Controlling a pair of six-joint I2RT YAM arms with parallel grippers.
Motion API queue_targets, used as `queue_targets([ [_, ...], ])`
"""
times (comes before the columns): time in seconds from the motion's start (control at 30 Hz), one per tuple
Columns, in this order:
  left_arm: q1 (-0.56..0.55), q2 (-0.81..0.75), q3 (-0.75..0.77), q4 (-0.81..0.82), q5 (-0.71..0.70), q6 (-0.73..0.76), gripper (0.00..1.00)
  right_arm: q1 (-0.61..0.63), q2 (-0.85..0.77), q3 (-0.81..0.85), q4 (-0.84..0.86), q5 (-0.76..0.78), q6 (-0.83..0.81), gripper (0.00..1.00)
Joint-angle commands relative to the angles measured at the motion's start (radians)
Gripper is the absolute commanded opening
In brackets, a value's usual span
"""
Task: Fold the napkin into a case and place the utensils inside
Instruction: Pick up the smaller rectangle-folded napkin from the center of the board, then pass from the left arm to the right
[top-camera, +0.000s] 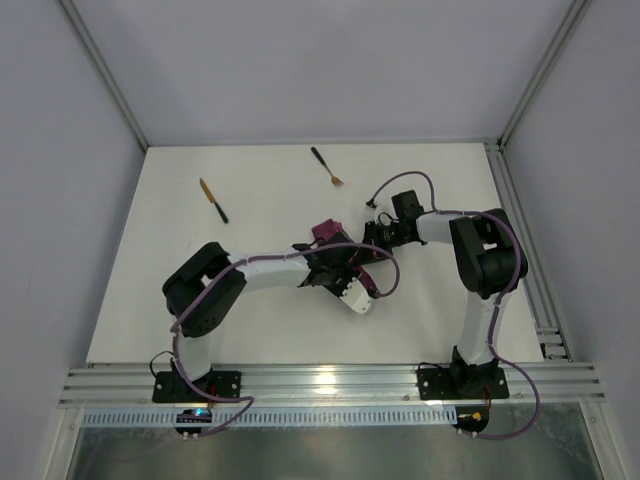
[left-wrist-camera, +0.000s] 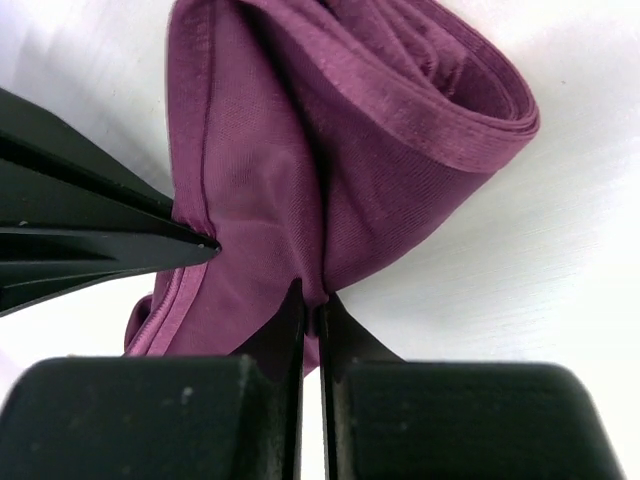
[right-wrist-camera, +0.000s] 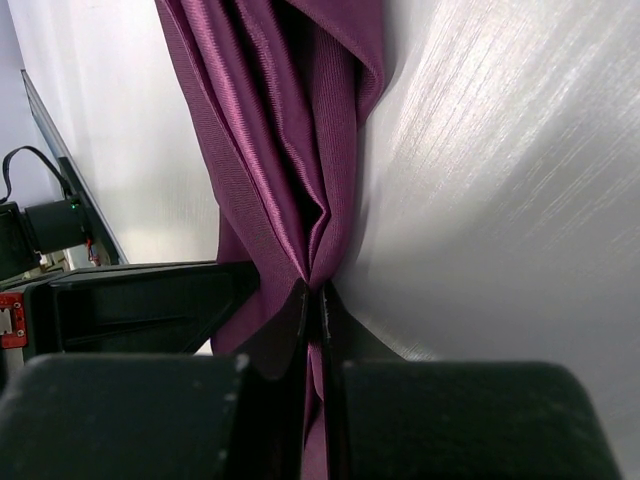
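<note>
The napkin (top-camera: 326, 233), a bunched magenta cloth, sits gathered into folds near the middle of the table (top-camera: 430, 310), pinched by both arms at once. We see the left gripper (left-wrist-camera: 312, 300) with its jaws pressed nearly together on a pleat at the cloth's lower edge, and a hemmed loop of fabric curling over above it. The right gripper (right-wrist-camera: 312, 292) is likewise clamped tight on a bundle of upright folds, with only a sliver of cloth showing between its jaws. From overhead we find the two grippers close beside each other, the cloth mostly hidden beneath them. The knife (top-camera: 213, 200) lies well apart to the far left. The fork (top-camera: 326, 166) lies beyond the napkin toward the back edge. Both rest on the white surface, clear of either arm.
</note>
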Motion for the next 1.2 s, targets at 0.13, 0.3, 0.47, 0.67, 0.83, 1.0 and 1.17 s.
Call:
queue_targets([
  [0.13,0.052,0.039,0.153,-0.309,0.206,-0.204,0.00,-0.007,-0.113,-0.003,-0.031,0.053,-0.031,0.47],
  [0.3,0.120,0.011,0.217,-0.467,0.309,-0.241,0.00,-0.053,-0.246,-0.013,-0.051,0.067,-0.029,0.99],
  [0.47,0.164,-0.005,0.310,-0.618,0.435,-0.275,0.00,-0.096,-0.420,-0.052,-0.016,0.192,-0.028,0.99],
  [0.67,0.233,-0.051,0.362,-0.704,0.532,-0.318,0.00,-0.096,-0.810,-0.212,0.189,0.450,-0.153,0.99],
  [0.83,0.262,-0.059,0.399,-0.739,0.526,-0.336,0.00,-0.098,-1.122,-0.465,0.605,0.519,-0.134,0.99],
  [1.0,0.269,0.005,0.485,-0.811,0.517,-0.393,0.00,-0.096,-1.264,-0.703,0.988,0.393,0.032,0.99],
  [1.17,0.275,0.028,0.521,-0.805,0.492,-0.427,0.00,0.099,-1.288,-0.633,0.605,0.362,-0.174,0.75],
])
